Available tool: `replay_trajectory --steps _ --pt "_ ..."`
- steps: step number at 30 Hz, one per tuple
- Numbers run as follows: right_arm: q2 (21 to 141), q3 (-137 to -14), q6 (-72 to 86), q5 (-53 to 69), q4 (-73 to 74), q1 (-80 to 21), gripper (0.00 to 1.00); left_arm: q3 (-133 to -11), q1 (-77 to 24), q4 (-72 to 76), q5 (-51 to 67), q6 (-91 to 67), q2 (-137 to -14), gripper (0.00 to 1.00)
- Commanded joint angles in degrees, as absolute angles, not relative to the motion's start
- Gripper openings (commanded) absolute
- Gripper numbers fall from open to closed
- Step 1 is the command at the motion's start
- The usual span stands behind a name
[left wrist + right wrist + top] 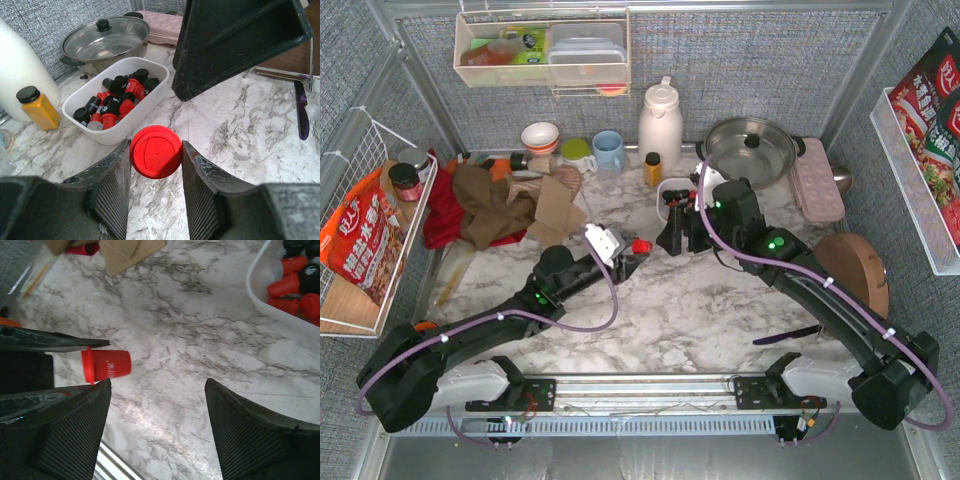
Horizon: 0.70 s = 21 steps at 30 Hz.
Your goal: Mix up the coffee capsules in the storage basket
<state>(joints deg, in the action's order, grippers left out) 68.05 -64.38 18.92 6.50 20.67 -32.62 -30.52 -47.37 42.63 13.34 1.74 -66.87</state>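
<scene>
From the top camera, the left gripper (pixel 632 247) reaches over the middle of the white veined marble tabletop (pixel 700 310) with a small tapered red coffee capsule (pixel 640 245) at its tip. The right gripper (pixel 670 238) faces it from just beside. The shallow white rectangular plastic storage basket (pixel 667 186) lies right behind the right gripper and is largely covered by that arm, so its contents are hard to make out here. In the left wrist view, the left gripper (pixel 156 146) has its two ribbed fingers (pixel 112 185) clenched on the red coffee capsule (pixel 156 156), whose round flat end faces the camera. Beyond it the storage basket (pixel 131 124) stands near a lidded steel pot (pixel 107 40) and a yellow bottle with a black cap (pixel 37 107), and holds a jumble of red and black coffee capsules (pixel 117 97). In the right wrist view, the right gripper (pixel 157 390) is spread wide with only marble between its jaws. The red coffee capsule (pixel 106 365) is held sideways by the left gripper just left of them, and a corner of the storage basket (pixel 257 295) with coffee capsules (pixel 290 284) shows at upper right.
</scene>
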Motion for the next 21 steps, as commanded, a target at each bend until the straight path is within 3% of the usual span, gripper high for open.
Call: replay_trajectory --steps 1,8,21 --pt "67.98 -63.82 23.77 11.16 16.45 -32.95 0.81 -30.33 -48.3 47.0 12.37 4.31 -67.09 0.43" --pt "69.34 -63.56 25.46 16.83 13.33 -33.44 0.87 -30.03 -49.05 47.95 12.82 3.96 -67.22 0.42" --pt "71.68 -62.55 27.64 21.4 8.84 -33.66 0.81 -29.37 -49.26 49.4 14.06 2.99 -65.81 0.41"
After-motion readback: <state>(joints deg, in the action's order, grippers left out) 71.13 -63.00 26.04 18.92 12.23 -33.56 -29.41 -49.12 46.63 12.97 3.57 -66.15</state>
